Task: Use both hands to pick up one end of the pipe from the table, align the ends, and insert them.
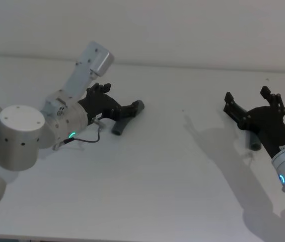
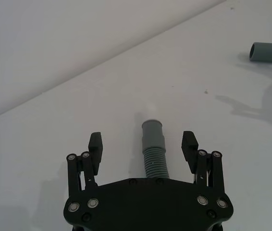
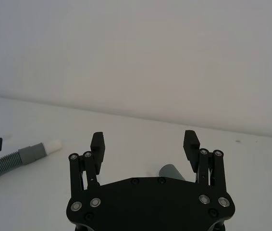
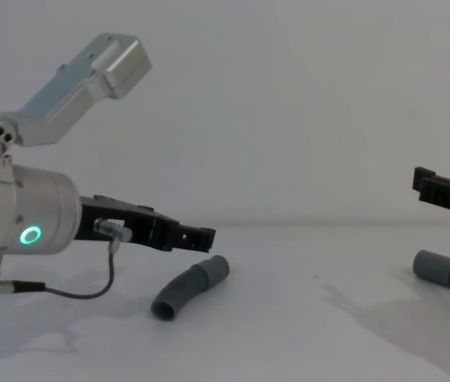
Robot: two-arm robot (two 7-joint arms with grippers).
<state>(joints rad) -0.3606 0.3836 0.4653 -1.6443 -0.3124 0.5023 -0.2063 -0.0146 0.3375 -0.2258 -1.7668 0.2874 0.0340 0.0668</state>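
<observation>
Two dark-grey ribbed pipe pieces lie on the white table. The left piece curves, with a smooth cuff end pointing away from my left gripper. That gripper is open; its fingers straddle the piece and hang just above it in the chest view. The right piece lies under my right gripper, which is open with nothing between its fingers; a grey cuff peeks out past its palm. A bright patch of light shows on the table beyond the left piece's end.
A pale wall rises behind the table's far edge. A thin black cable loops from the left wrist down near the table. Bare table surface lies between the two arms.
</observation>
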